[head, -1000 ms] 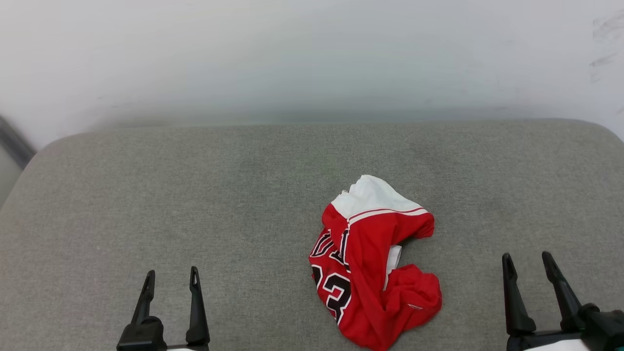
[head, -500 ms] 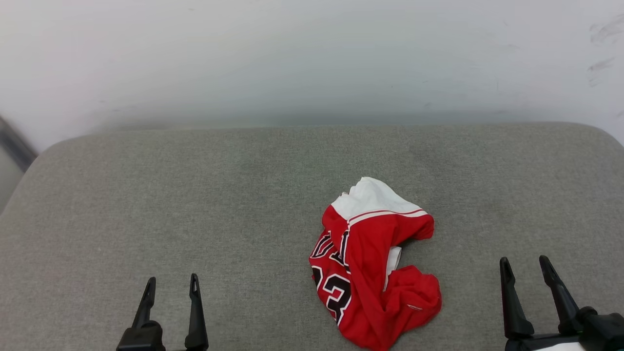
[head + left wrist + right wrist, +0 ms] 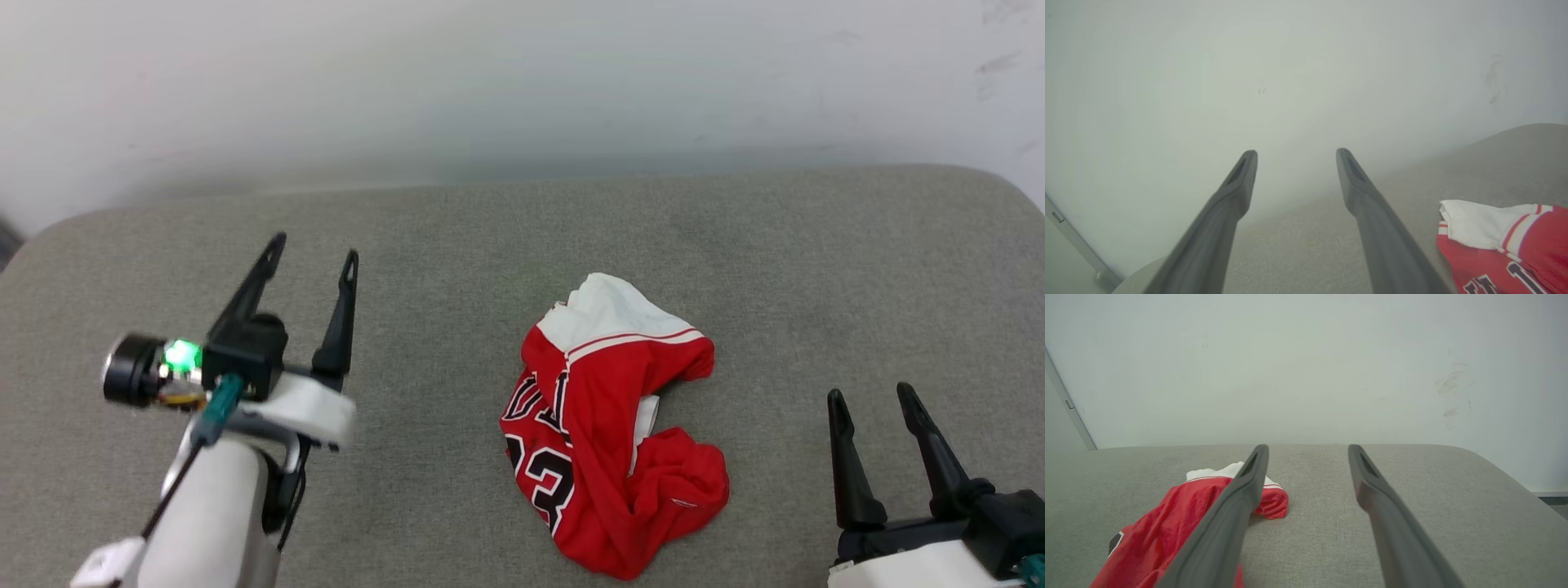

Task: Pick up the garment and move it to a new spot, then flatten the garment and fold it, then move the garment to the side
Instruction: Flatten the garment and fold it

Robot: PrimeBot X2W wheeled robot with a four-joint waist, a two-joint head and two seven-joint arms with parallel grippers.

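Observation:
The garment [image 3: 608, 433], a red jersey with a white sleeve and a black 23, lies crumpled right of the middle of the grey cushioned surface [image 3: 457, 237]. My left gripper [image 3: 314, 249] is raised over the left side of the surface, well left of the garment, open and empty. In the left wrist view the garment [image 3: 1502, 245] sits at the lower right, beside the left gripper [image 3: 1296, 153]. At the lower right of the head view my right gripper [image 3: 869, 396] stands open and empty, to the right of the garment. The right wrist view shows the garment [image 3: 1167, 531] left of the right gripper [image 3: 1308, 447].
A pale wall [image 3: 522, 82] rises directly behind the surface. The surface's rounded corners lie at the far left and far right [image 3: 1004, 184]. Bare grey fabric surrounds the garment on all sides.
My left arm has risen and reached forward over the left of the surface, still open. The head camera has shifted a little. The garment and right gripper have kept their places.

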